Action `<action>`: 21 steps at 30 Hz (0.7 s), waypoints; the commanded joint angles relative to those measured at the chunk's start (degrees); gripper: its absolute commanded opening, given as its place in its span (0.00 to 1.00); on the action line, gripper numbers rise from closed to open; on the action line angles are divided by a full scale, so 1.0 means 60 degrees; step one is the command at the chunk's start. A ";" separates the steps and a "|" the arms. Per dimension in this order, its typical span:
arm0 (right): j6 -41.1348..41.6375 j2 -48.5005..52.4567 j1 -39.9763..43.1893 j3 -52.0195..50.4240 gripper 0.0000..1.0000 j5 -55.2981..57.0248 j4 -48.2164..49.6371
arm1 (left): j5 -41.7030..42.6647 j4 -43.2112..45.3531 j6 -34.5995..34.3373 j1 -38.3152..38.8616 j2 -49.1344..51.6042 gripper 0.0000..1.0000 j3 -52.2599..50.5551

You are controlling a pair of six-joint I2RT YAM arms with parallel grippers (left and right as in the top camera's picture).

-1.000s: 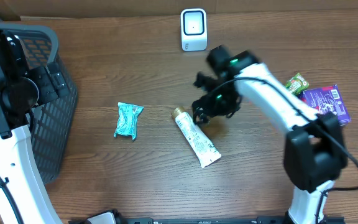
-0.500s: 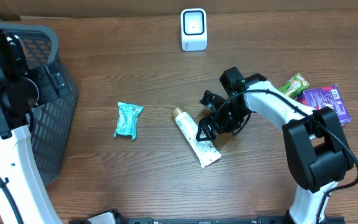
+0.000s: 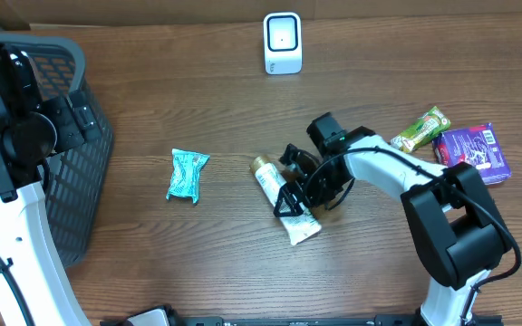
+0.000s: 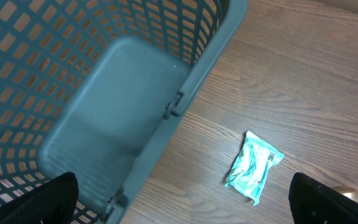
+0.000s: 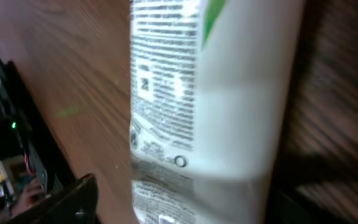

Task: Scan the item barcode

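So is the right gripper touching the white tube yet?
Cannot tell. Overhead, the right gripper overlaps the white tube, hiding any gap; the right wrist view is too blurred to show contact.

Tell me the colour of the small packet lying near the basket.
The packet is teal; the left wrist view shows it best.

Counts: 1 white tube [image 3: 302,226], 1 teal packet [image 3: 187,175], 1 green snack bar [image 3: 420,129], 1 purple box [image 3: 472,151], 1 grey basket [image 3: 72,172], 1 white scanner [image 3: 282,43].

Overhead looks down; left wrist shares the teal packet [image 4: 253,167], right wrist the tube [image 5: 229,93]
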State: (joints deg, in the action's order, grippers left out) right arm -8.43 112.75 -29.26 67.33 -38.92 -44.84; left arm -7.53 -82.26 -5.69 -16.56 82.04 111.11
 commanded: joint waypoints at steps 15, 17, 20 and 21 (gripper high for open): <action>0.1071 0.0226 -0.0240 -0.0605 0.04 0.1373 0.0393 | 0.0051 0.0026 -0.0124 -0.0025 0.0033 0.99 0.0171; 0.1162 0.0226 -0.0127 -0.0499 0.04 0.1410 0.0324 | 0.0047 0.0022 -0.0124 -0.0022 0.0033 1.00 0.0168; 0.1162 0.0226 0.0204 -0.0113 0.04 0.1479 0.0022 | 0.0047 0.0026 -0.0124 -0.0025 0.0033 1.00 0.0171; 0.1158 0.0226 0.0346 0.0073 0.04 0.1512 -0.0109 | 0.0047 0.0022 -0.0124 -0.0025 0.0033 1.00 0.0171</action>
State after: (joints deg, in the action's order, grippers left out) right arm -2.76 112.14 -30.17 65.78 -39.11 -44.07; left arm -7.53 -82.28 -5.69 -16.56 82.04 111.11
